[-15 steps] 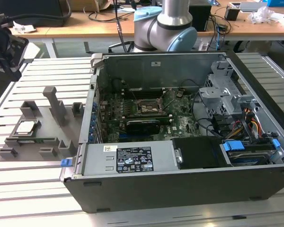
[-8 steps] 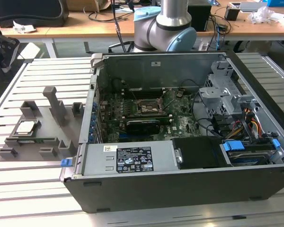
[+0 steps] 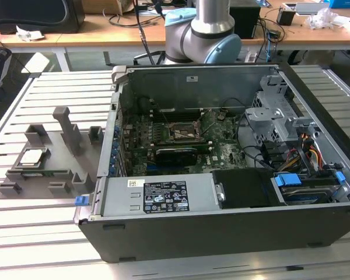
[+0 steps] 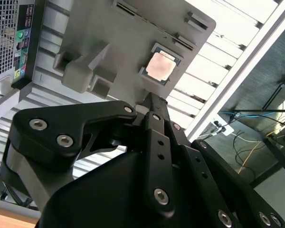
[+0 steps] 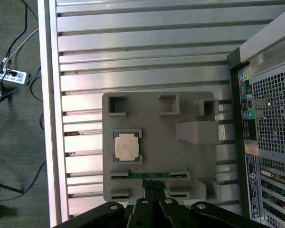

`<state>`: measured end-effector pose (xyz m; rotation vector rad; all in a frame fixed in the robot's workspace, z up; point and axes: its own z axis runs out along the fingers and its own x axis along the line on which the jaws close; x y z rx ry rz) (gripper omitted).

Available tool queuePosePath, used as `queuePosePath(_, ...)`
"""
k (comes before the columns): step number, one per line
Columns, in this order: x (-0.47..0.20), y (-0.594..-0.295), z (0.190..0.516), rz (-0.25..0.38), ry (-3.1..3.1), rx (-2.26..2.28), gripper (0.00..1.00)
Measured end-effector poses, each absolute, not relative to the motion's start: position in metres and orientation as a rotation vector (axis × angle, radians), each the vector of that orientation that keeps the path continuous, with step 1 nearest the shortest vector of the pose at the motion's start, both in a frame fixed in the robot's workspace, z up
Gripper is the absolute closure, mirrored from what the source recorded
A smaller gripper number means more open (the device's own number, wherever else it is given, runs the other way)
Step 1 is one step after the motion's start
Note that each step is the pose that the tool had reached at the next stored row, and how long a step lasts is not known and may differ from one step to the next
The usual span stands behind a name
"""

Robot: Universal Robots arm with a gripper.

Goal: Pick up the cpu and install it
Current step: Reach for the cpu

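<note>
**Cpu sits in its tray, jaws hold nothing**

Exterior view: the small flat square cpu with a shiny silver top [image 3: 33, 156] lies in a pocket of the grey plastic tray with posts [image 3: 49, 175]. The open black computer case [image 3: 221, 233] stands just beside the tray.

Second wrist view: the black jaws are pressed together and pinch nothing. They point at the tray's edge, near the cpu [image 4: 160, 65] but apart from it.

First wrist view: the cpu [image 5: 127, 146] looks light, thin, stiff and slippery on top. Hold it gently by two opposite edges.

We see open room straight above the chip [image 3: 34, 156]; in the exterior view a tall post [image 3: 70, 134] stands at its two o'clock, and the computer case [image 3: 221, 233] walls off three o'clock.
</note>
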<state>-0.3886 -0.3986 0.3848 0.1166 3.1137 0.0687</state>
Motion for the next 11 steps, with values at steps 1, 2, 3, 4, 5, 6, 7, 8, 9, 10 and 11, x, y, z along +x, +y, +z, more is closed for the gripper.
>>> queuePosePath(1, -0.39, -0.399, 0.385, 0.069, 3.114, 0.117, 0.89)
queuePosePath(2, -0.392, -0.399, 0.385, 0.069, 3.114, 0.117, 0.89)
queuePosePath(3, -0.394, -0.399, 0.385, 0.069, 3.114, 0.117, 0.89)
queuePosePath(4, -0.395, -0.399, 0.385, 0.069, 3.114, 0.117, 0.89)
queuePosePath(5, -0.398, -0.399, 0.384, 0.069, 3.114, 0.117, 0.89)
queuePosePath(6, -0.401, -0.399, 0.384, 0.069, 3.114, 0.117, 0.89)
queuePosePath(7, -0.403, -0.399, 0.384, 0.069, 3.114, 0.117, 0.89)
queuePosePath(8, -0.405, -0.399, 0.384, 0.069, 3.114, 0.117, 0.89)
queuePosePath(9, -0.407, -0.399, 0.384, 0.069, 3.114, 0.117, 0.89)
queuePosePath(10, -0.409, -0.399, 0.384, 0.069, 3.114, 0.117, 0.89)
queuePosePath(11, -0.412, -0.399, 0.384, 0.069, 3.114, 0.117, 0.89)
